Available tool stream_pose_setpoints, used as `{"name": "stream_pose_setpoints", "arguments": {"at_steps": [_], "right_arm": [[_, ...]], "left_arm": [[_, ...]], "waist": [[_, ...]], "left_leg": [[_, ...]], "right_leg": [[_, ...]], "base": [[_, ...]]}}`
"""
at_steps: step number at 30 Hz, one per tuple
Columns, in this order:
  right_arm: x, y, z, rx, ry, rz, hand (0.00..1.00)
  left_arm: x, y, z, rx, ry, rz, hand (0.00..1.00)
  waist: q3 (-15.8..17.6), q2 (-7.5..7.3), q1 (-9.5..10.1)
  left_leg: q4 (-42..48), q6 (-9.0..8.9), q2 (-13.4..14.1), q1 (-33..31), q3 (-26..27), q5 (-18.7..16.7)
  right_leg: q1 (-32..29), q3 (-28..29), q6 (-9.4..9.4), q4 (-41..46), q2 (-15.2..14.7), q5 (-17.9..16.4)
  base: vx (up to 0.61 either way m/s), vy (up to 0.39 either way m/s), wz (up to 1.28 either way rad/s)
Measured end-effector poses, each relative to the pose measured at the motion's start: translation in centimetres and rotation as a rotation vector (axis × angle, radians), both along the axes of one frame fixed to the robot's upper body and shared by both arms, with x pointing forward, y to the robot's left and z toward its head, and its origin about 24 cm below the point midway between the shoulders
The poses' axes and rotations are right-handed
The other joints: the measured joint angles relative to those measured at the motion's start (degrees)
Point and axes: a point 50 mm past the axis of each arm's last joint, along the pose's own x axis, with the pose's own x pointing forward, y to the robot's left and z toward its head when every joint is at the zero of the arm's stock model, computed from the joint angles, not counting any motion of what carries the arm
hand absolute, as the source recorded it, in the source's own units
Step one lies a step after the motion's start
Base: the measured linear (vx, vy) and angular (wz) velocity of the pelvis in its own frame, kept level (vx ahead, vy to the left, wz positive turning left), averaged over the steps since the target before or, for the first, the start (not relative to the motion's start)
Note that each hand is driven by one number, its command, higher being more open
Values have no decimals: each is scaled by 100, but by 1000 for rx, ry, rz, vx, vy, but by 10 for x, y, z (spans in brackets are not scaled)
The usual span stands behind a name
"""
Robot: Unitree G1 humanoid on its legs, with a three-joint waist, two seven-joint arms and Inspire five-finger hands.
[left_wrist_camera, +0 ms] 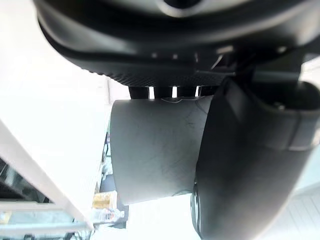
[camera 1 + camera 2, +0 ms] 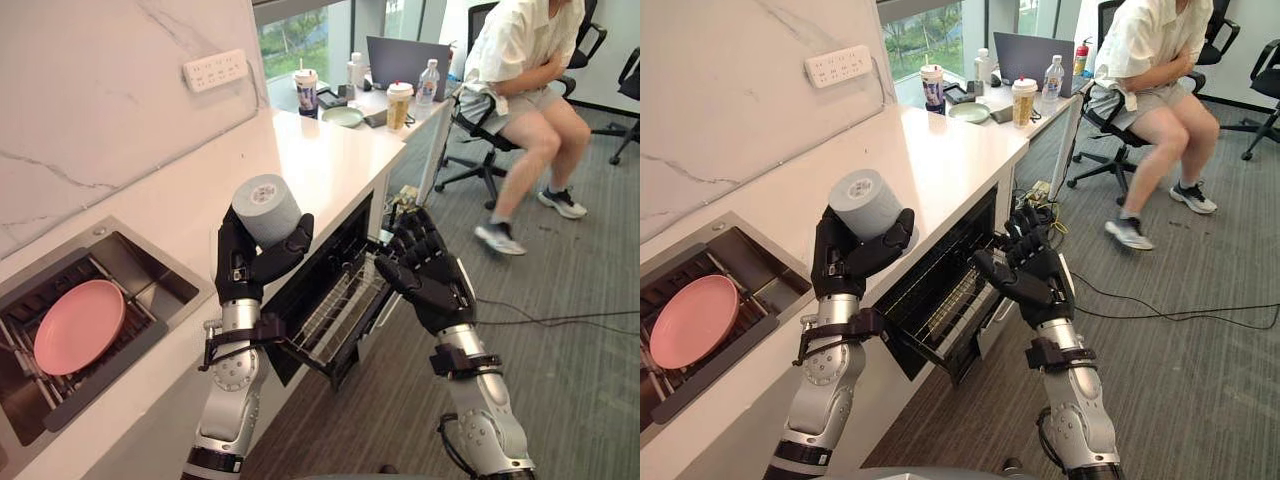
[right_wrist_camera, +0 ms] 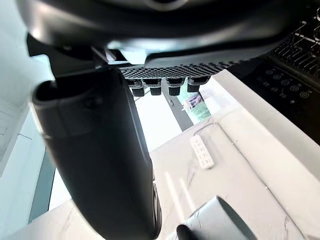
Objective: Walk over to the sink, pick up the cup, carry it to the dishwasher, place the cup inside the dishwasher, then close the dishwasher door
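Note:
My left hand (image 2: 240,262) holds a grey cup (image 2: 267,209) upside down, its base pointing up, with fingers and thumb curled round it. In the left wrist view the cup (image 1: 155,150) sits between thumb and fingers. It is raised above the counter edge, just left of the open dishwasher (image 2: 330,290). The dishwasher's door is down and its wire rack (image 2: 340,305) is pulled out. My right hand (image 2: 425,270) hovers over the rack's right side, fingers spread and relaxed, holding nothing. The cup (image 3: 215,220) also appears in the right wrist view.
A sink (image 2: 130,290) at the left holds a pink plate (image 2: 78,325). The white counter (image 2: 310,150) runs back to a desk with a laptop (image 2: 405,60), cups and bottles. A person (image 2: 520,70) sits on an office chair at the back right. A power strip (image 2: 214,70) is on the wall.

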Motion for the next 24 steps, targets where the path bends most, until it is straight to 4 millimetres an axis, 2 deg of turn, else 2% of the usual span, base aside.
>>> {"name": "stream_pose_setpoints", "arguments": {"at_steps": [5, 12, 17, 24], "right_arm": [[4, 9, 14, 8, -70, 107, 100], [4, 10, 22, -19, -91, 165, 100], [7, 15, 23, -32, -75, 185, 100], [14, 26, 22, -165, -20, 192, 100]], "left_arm": [[11, 2, -8, 145, 16, 49, 0], [16, 5, -18, 293, 39, 90, 0], [16, -2, -22, 377, 39, 57, 0], [16, -16, -29, 440, 56, -14, 0]], "waist": [[19, -30, 46], [23, -39, 44], [24, -41, 43], [25, -42, 61]], "left_leg": [[1, 1, -32, 18, 70, 2], [1, 18, -99, 20, 160, 8], [1, 32, -105, 20, 183, 18], [-19, 73, -133, -4, 122, 58]], "right_leg": [[-25, 54, 31, -1, -33, 57], [-78, 105, 73, -2, -93, 125], [-93, 100, 78, -3, -99, 158], [-87, 31, 74, -3, -130, 185]], "base": [[-29, 12, -6], [-32, 10, -7], [-33, -6, -2], [-31, -3, 4]]}}
